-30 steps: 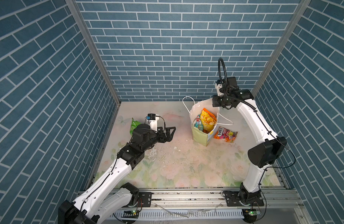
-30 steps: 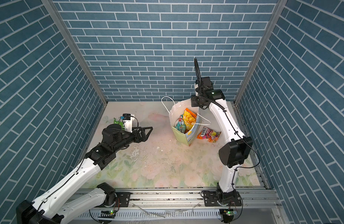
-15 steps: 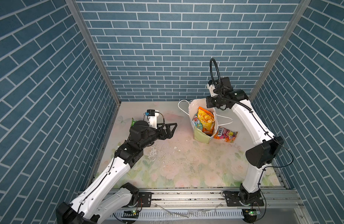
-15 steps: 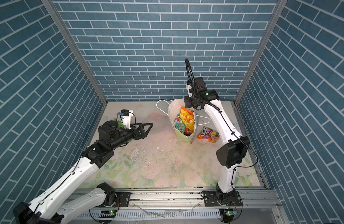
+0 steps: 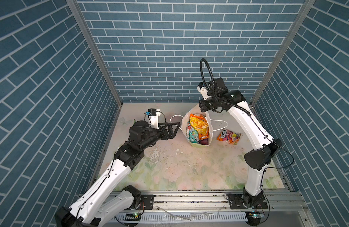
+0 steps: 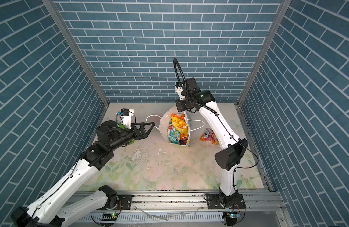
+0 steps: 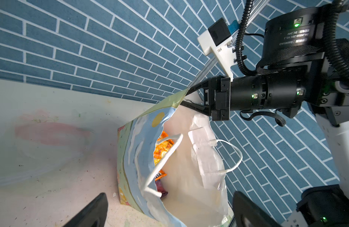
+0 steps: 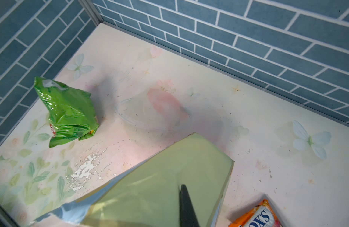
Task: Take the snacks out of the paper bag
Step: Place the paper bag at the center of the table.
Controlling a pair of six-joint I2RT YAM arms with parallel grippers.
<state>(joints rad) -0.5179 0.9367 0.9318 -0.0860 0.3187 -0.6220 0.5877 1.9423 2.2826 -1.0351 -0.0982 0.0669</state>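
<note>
I had the left arm (image 5: pixel 118 173) reaching low and forward, elbow bent, wrist about level. Left gripper (image 5: pixel 176 129) was spread wide with nothing between the fingers. Right arm (image 5: pixel 246 121) arched up from its base, elbow out to the side, forearm rising toward the centre. Right gripper (image 7: pixel 186 96) was clamped tight, pinching a top corner of the paper bag (image 7: pixel 130 157).

paper bag (image 5: pixel 183 122) gapes toward left pincer (image 5: pixel 176 129); handle loop (image 7: pixel 165 157) (white cord) crosses its mouth
</note>
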